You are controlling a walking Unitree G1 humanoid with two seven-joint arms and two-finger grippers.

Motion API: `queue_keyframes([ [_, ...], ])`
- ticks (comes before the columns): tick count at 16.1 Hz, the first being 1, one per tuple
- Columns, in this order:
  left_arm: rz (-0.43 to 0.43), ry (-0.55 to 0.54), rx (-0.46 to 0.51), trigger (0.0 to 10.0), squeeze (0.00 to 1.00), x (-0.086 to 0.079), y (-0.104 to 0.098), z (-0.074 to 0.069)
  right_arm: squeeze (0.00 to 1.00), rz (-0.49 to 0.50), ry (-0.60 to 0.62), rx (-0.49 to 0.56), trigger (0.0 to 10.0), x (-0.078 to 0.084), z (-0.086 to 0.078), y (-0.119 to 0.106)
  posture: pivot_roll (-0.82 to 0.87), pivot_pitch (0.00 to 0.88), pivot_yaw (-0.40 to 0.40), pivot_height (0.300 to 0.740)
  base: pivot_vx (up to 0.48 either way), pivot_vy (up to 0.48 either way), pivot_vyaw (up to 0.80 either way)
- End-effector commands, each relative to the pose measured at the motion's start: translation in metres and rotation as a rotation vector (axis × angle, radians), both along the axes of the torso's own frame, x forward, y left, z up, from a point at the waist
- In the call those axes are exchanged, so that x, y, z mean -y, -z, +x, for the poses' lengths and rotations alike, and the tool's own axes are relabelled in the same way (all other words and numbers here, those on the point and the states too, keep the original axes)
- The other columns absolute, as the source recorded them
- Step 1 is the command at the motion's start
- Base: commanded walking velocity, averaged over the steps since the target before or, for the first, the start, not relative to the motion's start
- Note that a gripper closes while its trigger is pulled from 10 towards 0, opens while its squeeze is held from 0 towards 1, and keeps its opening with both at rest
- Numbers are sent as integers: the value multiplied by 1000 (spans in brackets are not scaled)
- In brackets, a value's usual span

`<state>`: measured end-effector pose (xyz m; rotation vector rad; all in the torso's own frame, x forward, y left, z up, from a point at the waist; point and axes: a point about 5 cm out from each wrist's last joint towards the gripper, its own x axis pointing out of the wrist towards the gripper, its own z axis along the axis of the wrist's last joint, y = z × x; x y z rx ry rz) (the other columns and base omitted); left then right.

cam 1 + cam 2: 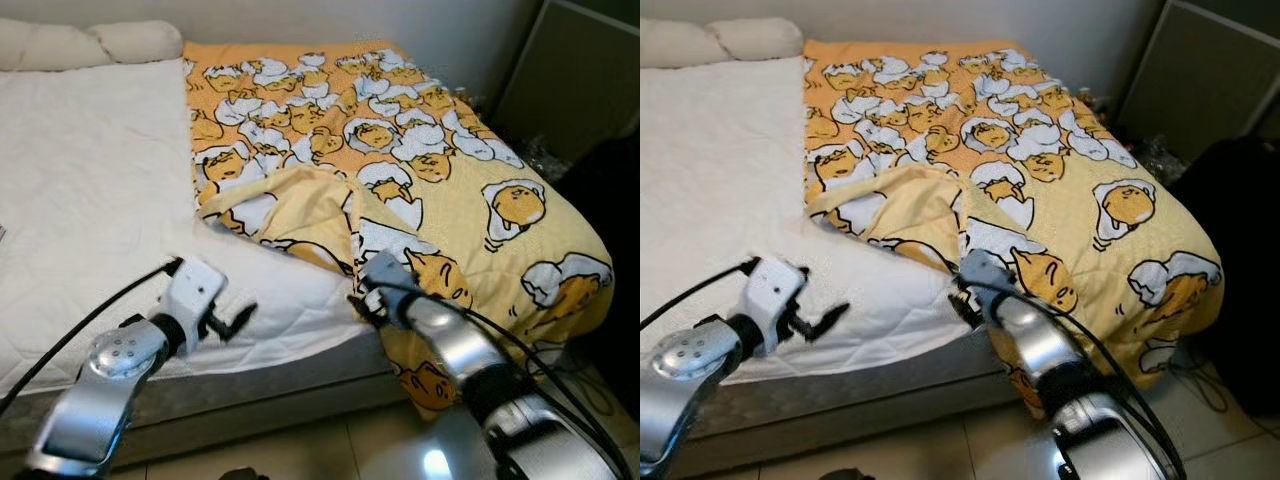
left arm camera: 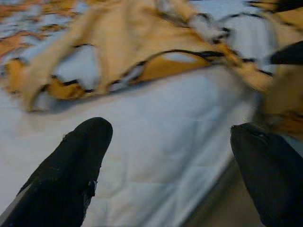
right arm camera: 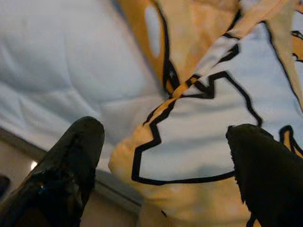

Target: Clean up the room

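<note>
The right gripper (image 3: 165, 142) had its two black fingers spread apart, straddling the folded lower edge of the yellow cartoon-print blanket (image 1: 420, 150) where it drooped over the foot of the bed. Nothing was clamped yet; the cloth lay between the fingers. The left gripper (image 2: 170, 151) was also parted and empty, hovering over the white quilted mattress cover (image 1: 90, 180) just short of the blanket's turned-back corner (image 1: 290, 205).

The step in hand appeared to be taking hold of the blanket to spread it. To do it well, the right fingers would need to close on the doubled hem rather than a single loose layer, and the left should reach on to the flipped corner, so both ends lift together and the cloth does not bunch.

The blanket covered the right half of the bed, hanging over the right and foot edges. The left half of the mattress lay open for pulling across, with two pale pillows (image 1: 90, 42) at the head. A dark cabinet (image 1: 585, 80) stood close on the right, leaving less room there.
</note>
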<state>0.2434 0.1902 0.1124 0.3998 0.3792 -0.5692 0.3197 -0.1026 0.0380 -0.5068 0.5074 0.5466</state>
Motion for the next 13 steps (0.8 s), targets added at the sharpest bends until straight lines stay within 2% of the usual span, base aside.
queue_keyframes([
  [1,-5,38,-7,10000,0,4,-3,-2,1000,-30,-14,26,10000,-1,3,-3,9,0,-22,740,0,0,0],
  [2,11,131,-75,10000,0,7,-5,-16,0,-152,-80,91,10000,-15,6,1,39,0,-17,740,0,0,0],
  [4,34,174,-112,10000,0,7,-8,-26,0,-257,-134,130,10000,-23,4,7,74,0,-18,740,0,0,0],
  [5,39,173,-115,10000,0,7,-9,-28,0,-258,-135,123,10000,-24,3,10,77,0,-18,740,0,0,0],
  [7,39,182,-133,10000,0,9,-12,-35,0,-334,-161,146,10000,-22,0,15,120,0,-26,740,0,0,0],
  [11,42,195,-151,10000,0,11,-22,-48,0,-389,-119,193,10000,-13,1,17,176,39,-35,740,0,0,0],
  [13,42,209,-165,10000,0,13,-26,-58,0,-443,-126,211,8078,-6,-3,23,208,63,-34,740,0,0,0],
])
